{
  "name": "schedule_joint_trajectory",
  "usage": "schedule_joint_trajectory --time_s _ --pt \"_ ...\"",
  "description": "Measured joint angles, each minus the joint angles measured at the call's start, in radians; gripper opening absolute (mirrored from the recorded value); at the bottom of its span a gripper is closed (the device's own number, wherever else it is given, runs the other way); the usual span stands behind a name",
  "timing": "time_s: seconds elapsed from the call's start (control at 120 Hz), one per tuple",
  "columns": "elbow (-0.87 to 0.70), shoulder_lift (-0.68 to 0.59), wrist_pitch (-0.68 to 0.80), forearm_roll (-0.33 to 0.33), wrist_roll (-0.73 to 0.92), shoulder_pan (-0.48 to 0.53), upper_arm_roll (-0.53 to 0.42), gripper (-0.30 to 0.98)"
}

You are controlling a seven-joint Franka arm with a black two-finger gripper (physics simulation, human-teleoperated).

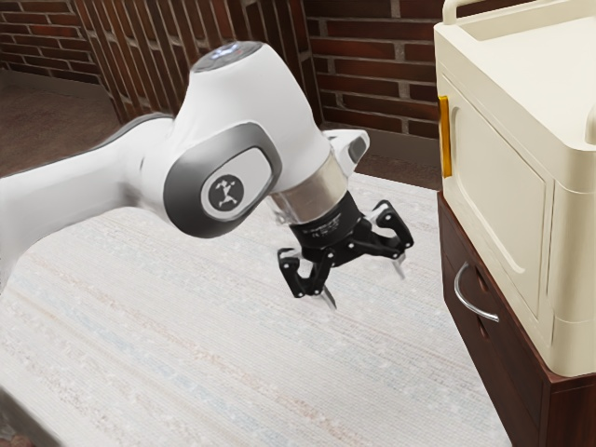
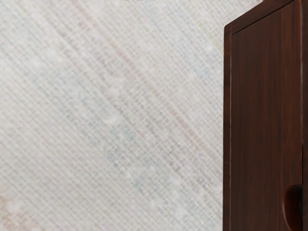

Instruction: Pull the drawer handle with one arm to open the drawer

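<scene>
Claw and closed drawer, with the gap between them unbridged. The claw (image 1: 364, 284) hangs above the pale cloth (image 1: 233, 345), its two fingers apart and nothing between them. The curved metal handle (image 1: 458, 288) lies well apart from the claw, toward the exterior view's right, on the drawer front (image 1: 494, 358) beneath the cream box (image 1: 498, 177). Likely faults: (a) the fingers' tilt may not match the handle's slant, so that one finger strikes the bar or both close beside it; (b) too long a reach would drive the fingertips into the wood; (c) too high an approach could bring the claw against the overhanging box; (d) a shallow hold, or a pull not square to the front, could let the smooth bar slip free. Hard to make out: the depth of the space behind the handle; the lower part of the drawer front, cut off by the exterior view's lower edge; and, in the wrist view, a dark rounded shape (image 2: 293, 208) beside the wooden panel (image 2: 264, 106), cropped and not identifiable.
</scene>
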Motion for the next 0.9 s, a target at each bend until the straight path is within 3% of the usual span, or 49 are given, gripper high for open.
schedule_joint_trajectory --time_s 0.9 --pt "-0.076 0.025 0.232 -0.023 -0.135 -0.073 0.0 0.69"
